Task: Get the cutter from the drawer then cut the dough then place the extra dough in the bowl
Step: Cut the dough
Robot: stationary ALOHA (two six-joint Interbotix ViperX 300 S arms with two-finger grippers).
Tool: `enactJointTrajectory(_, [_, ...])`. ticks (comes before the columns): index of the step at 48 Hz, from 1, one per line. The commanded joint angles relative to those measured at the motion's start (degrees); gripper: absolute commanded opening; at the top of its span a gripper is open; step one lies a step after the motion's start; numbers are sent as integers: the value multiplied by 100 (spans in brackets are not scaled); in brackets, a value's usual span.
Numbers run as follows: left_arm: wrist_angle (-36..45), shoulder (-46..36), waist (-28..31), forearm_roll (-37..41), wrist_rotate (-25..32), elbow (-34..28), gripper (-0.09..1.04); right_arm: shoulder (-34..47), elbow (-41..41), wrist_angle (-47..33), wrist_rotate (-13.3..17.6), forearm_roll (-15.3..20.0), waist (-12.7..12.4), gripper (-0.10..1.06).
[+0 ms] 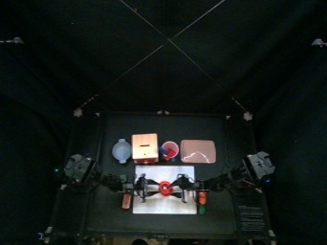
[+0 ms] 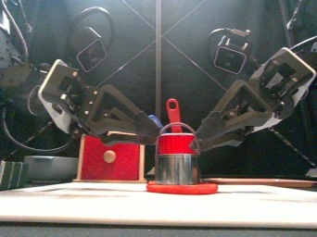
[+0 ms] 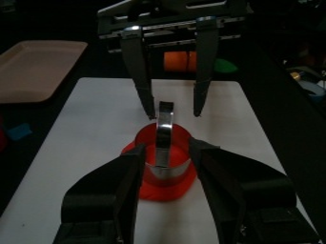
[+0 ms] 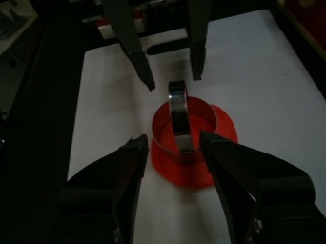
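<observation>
One cutter [image 2: 177, 169] is sitting on the one red dough [image 2: 183, 188] disc, metal touching dough. I can't tell whether it's pressing in. The dough is lying on the single white cutting board [image 3: 90, 124], which is sitting at the middle of the desk's front edge.

Two grippers are flanking it:
- The left gripper [image 4: 173, 79] is coming in from the desk's left edge with jaws spread, gripping nothing. One jaw is sitting on either side of the cutter and dough.
- The right gripper [image 3: 173, 114] is mirroring that from the right edge. Its jaws are also spread and holding nothing, with the tips hanging beside the cutter's upper part.

Four things are sitting in a row behind the board, running from the left edge toward the right:
- One blue-grey bowl [image 1: 121, 149]. It's too small here to tell what it's holding.
- One wooden box [image 2: 109, 157], showing its red drawer front.
- One red cup [image 2: 176, 142], holding two toy knives: one red knife [image 2: 172, 109] and one blue knife [image 2: 154, 120].
- One pink tray [image 1: 198, 150].

Two small toy foods [image 1: 202, 197], one orange-red and one green, are lying on the desk just beside the board's right edge.
</observation>
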Motion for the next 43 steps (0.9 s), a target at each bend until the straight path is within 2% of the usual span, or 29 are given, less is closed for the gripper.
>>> enactJointTrajectory(1, [62,-53,9,0,9,-141,80,-105,-105,-53,-9,-53,-26,83])
enactJointTrajectory(7, [167,-18,18,-9,9,-167,80,-97,-114,-53,-9,-53,-44,81])
enactJointTrajectory(18, [176,18,44,-18,9,-185,79,-35,-132,-53,0,-79,-44,68])
enactJointTrajectory(29, [176,26,123,-18,9,-202,67,9,-158,-53,0,-79,-70,68])
enactJointTrajectory(43, [457,105,193,-18,9,-264,66,53,-167,-53,0,-70,-97,67])
